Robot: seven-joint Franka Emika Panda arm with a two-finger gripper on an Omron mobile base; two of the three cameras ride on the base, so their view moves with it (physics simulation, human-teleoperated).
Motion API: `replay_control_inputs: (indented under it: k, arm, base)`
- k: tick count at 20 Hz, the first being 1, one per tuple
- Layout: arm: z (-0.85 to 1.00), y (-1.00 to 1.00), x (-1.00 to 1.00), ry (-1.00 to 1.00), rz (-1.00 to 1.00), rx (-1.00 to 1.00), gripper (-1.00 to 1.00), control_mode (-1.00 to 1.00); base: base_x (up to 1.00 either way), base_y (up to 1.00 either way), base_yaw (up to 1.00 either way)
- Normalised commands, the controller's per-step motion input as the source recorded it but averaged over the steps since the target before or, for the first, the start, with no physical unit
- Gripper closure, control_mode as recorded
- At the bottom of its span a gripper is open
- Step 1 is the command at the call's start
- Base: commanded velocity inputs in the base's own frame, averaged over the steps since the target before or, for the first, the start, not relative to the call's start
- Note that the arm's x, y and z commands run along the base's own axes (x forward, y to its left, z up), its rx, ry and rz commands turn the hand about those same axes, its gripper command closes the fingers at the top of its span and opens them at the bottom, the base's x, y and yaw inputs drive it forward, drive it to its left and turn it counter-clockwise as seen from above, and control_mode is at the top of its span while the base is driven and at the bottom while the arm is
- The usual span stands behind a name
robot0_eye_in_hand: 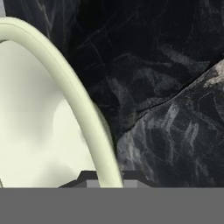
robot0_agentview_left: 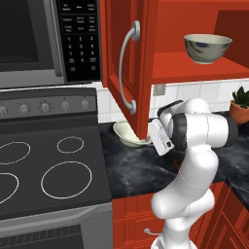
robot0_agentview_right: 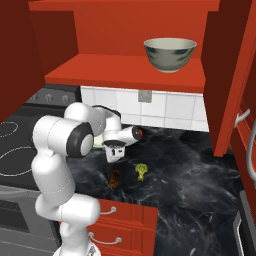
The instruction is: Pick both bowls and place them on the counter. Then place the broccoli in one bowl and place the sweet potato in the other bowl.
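Observation:
The shallower, paler bowl (robot0_agentview_left: 127, 134) sits on the black marble counter (robot0_agentview_left: 131, 168) just below the open cabinet door. My gripper (robot0_eye_in_hand: 111, 177) is shut on its rim, and the cream rim (robot0_eye_in_hand: 74, 96) runs down between the two fingertips in the hand view. In the right base view the gripper (robot0_agentview_right: 114, 151) points down at the counter (robot0_agentview_right: 195, 165). The deeper grey-mottled bowl (robot0_agentview_left: 207, 47) (robot0_agentview_right: 170, 54) stands on the red cabinet shelf above. The broccoli (robot0_agentview_right: 141, 171) and the sweet potato (robot0_agentview_right: 114, 179) lie on the counter near its front edge.
A dark stovetop (robot0_agentview_left: 44, 168) with white rings lies left of the counter, under a microwave (robot0_agentview_left: 29, 39). The open red cabinet door (robot0_agentview_left: 124, 63) hangs over the shallow bowl. Another open door (robot0_agentview_right: 227, 80) stands at the right. A potted plant (robot0_agentview_left: 240, 104) sits at the back right.

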Motion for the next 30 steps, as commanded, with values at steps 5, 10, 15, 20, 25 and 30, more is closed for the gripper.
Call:
replay_control_inputs:
  k: [5,10,15,20,25,30]
  arm:
    - [0.03,-0.05,-0.15,-0.01,0.0,-0.06,1.0,-1.0]
    - [0.0,-0.01,-0.15,0.02,0.0,-0.05,1.0,-1.0]
    - [0.0,-0.02,-0.12,0.07,0.0,-0.07,-1.0,-1.0]
    - [0.1,-0.05,-0.1,0.0,0.0,-0.01,-1.0,-1.0]
    - [0.26,-0.07,-0.2,-0.07,0.0,0.0,-1.0,-1.0]
    - [0.29,-0.14,-0.43,-0.12,0.0,0.0,-1.0,-1.0]
  base:
    - [0.0,0.0,0.0]
    - [0.0,0.0,0.0]
    - [0.0,0.0,0.0]
    - [0.0,0.0,0.0]
    - [0.0,0.0,0.0]
    - [0.0,0.0,0.0]
